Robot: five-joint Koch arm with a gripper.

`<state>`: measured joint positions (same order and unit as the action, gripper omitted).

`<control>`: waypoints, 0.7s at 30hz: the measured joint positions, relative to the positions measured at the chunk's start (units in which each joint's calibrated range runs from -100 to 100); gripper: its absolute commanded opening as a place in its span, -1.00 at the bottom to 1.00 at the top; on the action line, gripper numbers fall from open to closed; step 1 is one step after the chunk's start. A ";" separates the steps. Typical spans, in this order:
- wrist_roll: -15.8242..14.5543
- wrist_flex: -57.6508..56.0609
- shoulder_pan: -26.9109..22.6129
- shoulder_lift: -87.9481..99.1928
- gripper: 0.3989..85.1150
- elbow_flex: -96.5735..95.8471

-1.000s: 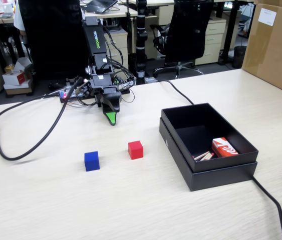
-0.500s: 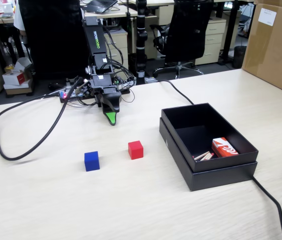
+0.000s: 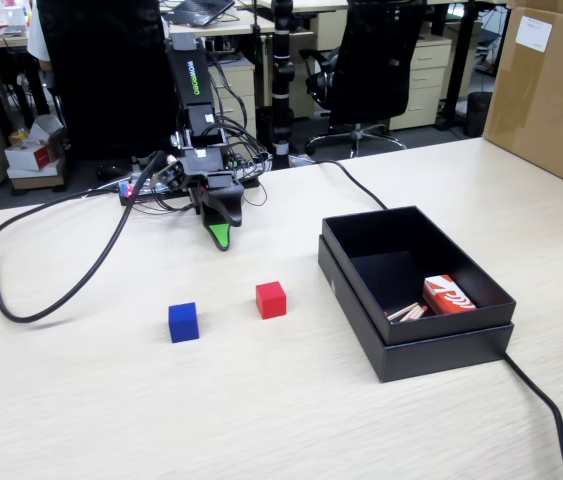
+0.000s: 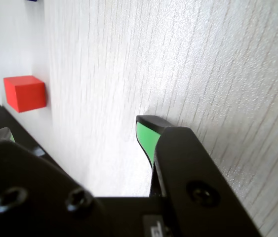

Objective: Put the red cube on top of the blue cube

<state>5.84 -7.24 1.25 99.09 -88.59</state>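
In the fixed view the red cube (image 3: 271, 299) sits on the pale wooden table (image 3: 261, 410), with the blue cube (image 3: 183, 322) a short way to its left and slightly nearer the camera. My gripper (image 3: 223, 238) points down at the table behind the two cubes, well apart from both. The wrist view shows the gripper (image 4: 74, 133) open, with bare table between its green-padded fingers (image 4: 146, 136). There the red cube (image 4: 25, 93) lies at the left, ahead of the jaws. A sliver of the blue cube (image 4: 32, 0) shows at the top edge.
An open black box (image 3: 411, 295) stands to the right of the cubes, holding a red-and-white packet (image 3: 448, 295) and some sticks. A black cable (image 3: 51, 290) loops over the table's left side; another (image 3: 541, 400) runs off at the front right. A cardboard box (image 3: 551, 90) stands at the far right.
The arm's upper link has shifted very slightly. The gripper tip and both cubes are where they were.
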 measured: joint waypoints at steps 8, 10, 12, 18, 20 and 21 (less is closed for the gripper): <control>-3.37 -19.13 -1.03 -6.86 0.11 16.89; -4.44 -21.14 -1.37 -8.93 0.11 19.72; -5.13 -21.68 -1.51 -11.78 0.10 22.64; -7.52 -28.42 -2.59 -23.95 0.07 38.61; -8.79 -33.37 -3.08 -30.03 0.07 46.55; -9.47 -36.00 -3.27 -33.40 0.07 50.94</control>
<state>-3.64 -43.24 -2.03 65.70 -37.65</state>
